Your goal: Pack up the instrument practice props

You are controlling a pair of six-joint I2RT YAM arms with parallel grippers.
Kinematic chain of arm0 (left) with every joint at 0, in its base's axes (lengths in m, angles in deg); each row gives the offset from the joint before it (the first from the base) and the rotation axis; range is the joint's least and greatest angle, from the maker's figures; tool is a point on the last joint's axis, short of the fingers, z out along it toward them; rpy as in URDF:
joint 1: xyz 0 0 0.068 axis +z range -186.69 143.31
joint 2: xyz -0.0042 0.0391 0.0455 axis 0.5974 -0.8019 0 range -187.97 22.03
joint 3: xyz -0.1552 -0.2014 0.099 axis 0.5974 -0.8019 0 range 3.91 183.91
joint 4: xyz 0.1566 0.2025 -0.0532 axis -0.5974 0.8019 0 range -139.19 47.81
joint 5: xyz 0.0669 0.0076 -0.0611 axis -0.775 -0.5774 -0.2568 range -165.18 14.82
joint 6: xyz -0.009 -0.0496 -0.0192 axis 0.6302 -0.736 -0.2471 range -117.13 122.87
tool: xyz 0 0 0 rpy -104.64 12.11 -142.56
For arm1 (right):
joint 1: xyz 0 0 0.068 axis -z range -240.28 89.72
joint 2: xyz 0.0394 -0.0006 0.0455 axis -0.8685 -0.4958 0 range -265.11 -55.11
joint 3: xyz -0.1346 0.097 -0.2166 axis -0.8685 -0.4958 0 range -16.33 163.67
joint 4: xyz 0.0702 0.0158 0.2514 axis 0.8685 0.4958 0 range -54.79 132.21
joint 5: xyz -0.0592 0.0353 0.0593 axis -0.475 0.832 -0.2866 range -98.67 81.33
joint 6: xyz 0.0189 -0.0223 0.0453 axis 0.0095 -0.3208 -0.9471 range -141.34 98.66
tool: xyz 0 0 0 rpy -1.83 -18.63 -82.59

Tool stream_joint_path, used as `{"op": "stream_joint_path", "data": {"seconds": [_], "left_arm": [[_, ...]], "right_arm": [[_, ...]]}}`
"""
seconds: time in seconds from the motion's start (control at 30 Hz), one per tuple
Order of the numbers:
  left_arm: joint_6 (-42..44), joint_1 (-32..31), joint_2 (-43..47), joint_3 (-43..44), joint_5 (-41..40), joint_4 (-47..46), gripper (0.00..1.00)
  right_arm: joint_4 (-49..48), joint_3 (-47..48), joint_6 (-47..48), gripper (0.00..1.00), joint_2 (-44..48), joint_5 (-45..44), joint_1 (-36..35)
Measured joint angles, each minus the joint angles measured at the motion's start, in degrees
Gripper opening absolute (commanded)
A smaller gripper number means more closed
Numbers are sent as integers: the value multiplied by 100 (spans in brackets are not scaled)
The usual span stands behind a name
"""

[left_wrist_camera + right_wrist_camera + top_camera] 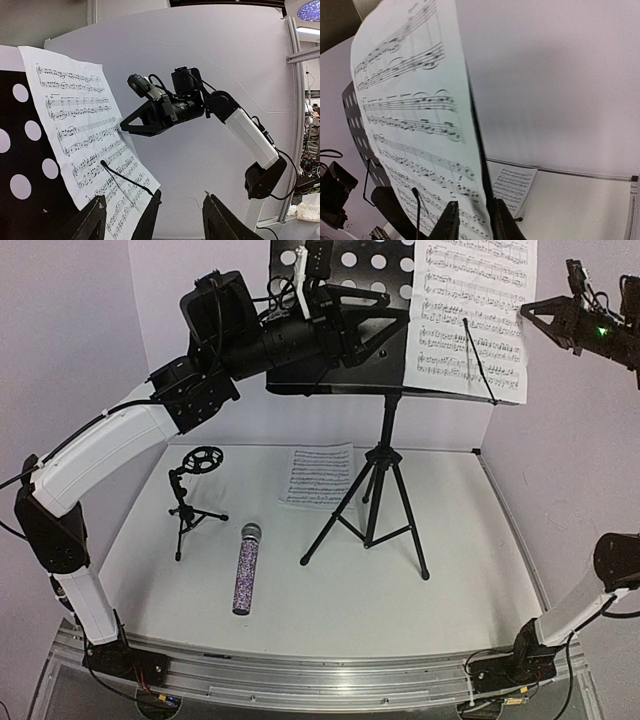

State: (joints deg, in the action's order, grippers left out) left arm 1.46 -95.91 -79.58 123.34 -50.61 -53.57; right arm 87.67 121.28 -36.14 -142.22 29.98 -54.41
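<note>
Now | right pincer (475, 220) narrow, astride page (415, 125) edge | left pincer (154, 200) part open

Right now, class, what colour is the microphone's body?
Glittery purple microphone, clearest in the top view.

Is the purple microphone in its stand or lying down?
Lying down: the microphone rests flat on the table, beside the tripod mic stand, whose ring is empty.
</note>
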Motion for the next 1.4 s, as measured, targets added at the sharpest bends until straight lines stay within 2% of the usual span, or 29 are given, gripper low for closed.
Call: {"op": "stream_joint_path", "data": {"seconds": [0.17, 0.43, 0.7, 1.07, 1.2, 1.4], "left_arm": [[25, 0, -45, 126, -187, -92, 67], [46, 0, -267, 168, -271, -229, 69], [67, -15, -579, 400, -334, -323, 69], [277, -149, -584, 271, -244, -506, 66], [-127, -442, -778, 371, -140, -641, 68], [-911, -638, -1532, 900, -131, -772, 70]], "right_arm": [[-187, -183, 194, 0, 259, 226, 0], [-551, -634, 660, 0, 646, 260, 0], [-955, -760, 730, 0, 614, 837, 0], [-1548, -793, 429, 0, 629, 324, 0], [-1900, -1168, 235, 0, 796, 262, 0], [-2112, -1515, 83, 0, 968, 229, 0]]}}
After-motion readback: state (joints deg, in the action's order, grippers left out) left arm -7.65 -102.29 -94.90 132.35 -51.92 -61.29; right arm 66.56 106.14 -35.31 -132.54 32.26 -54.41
